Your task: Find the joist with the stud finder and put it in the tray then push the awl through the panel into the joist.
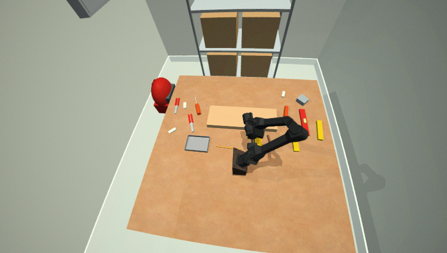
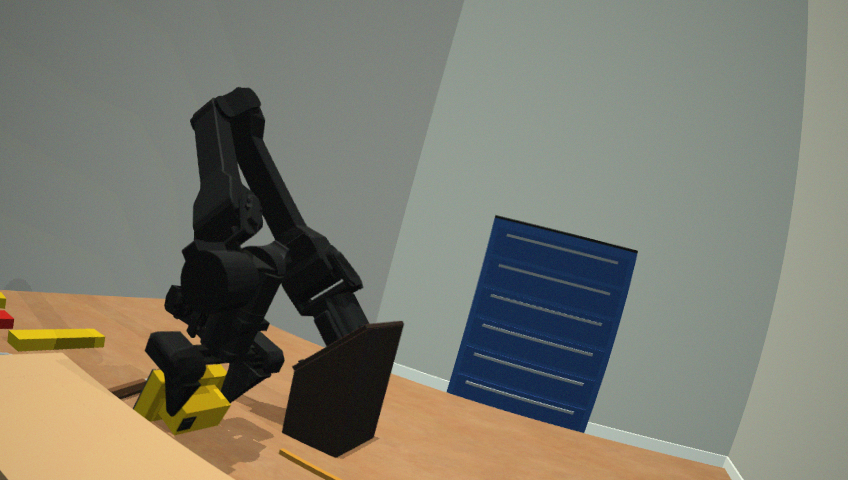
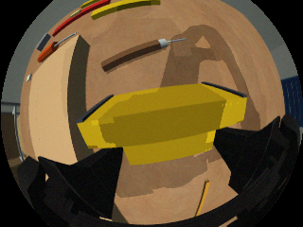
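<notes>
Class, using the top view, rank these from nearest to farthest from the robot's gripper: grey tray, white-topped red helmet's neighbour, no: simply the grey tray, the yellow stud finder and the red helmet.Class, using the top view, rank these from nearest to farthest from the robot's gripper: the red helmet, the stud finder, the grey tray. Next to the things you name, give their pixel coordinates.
1. Yellow stud finder (image 1: 258, 142) (image 2: 199, 410) (image 3: 163, 118), right at the gripper (image 2: 199, 404) (image 3: 167, 138).
2. Grey tray (image 1: 197, 144), on the table's left half in that view.
3. Red helmet (image 1: 161, 90), past the table's left edge.

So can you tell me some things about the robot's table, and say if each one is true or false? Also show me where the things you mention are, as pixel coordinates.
1. The gripper (image 2: 205, 410) (image 3: 167, 138) is open around the yellow stud finder (image 2: 199, 410) (image 3: 163, 123). True.
2. The tray (image 1: 197, 144) has the stud finder in it. False: the stud finder is down at the gripper, outside the tray.
3. The awl (image 3: 134, 54) lies on its side on the table (image 1: 238, 200). True.
4. The big helmet-like thing (image 1: 161, 91) beside the table is blue. False: it is red.
5. The awl is standing in the floor panel (image 1: 225, 116) (image 2: 71, 416) (image 3: 52, 99). False: it lies beside the panel.
</notes>
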`<state>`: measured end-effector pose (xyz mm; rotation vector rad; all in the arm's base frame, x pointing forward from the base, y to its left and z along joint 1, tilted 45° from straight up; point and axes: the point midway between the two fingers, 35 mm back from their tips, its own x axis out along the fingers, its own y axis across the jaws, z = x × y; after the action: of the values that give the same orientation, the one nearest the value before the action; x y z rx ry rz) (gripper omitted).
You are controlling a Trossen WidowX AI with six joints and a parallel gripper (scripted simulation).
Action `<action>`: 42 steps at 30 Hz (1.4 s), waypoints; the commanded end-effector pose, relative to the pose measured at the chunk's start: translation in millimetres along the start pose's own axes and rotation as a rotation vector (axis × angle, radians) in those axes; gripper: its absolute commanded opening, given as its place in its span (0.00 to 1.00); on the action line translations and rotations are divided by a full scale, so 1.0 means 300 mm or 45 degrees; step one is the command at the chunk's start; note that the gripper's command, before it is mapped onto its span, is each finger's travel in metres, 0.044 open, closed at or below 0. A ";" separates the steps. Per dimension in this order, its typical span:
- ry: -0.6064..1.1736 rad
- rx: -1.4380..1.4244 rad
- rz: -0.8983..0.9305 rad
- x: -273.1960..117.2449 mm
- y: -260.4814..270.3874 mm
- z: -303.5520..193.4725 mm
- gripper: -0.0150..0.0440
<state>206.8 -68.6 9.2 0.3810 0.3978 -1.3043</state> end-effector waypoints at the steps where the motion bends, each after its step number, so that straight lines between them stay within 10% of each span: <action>1: -0.007 -0.013 -0.005 0.008 -0.008 -0.002 0.95; 12: -0.007 -0.013 -0.005 0.008 -0.008 -0.002 0.83; 25: 0.002 -0.014 -0.002 -0.024 -0.003 0.000 0.25; 42: 0.010 -0.015 -0.002 -0.080 0.000 0.010 0.25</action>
<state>200.0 -54.0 19.3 0.3645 0.4185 -1.3058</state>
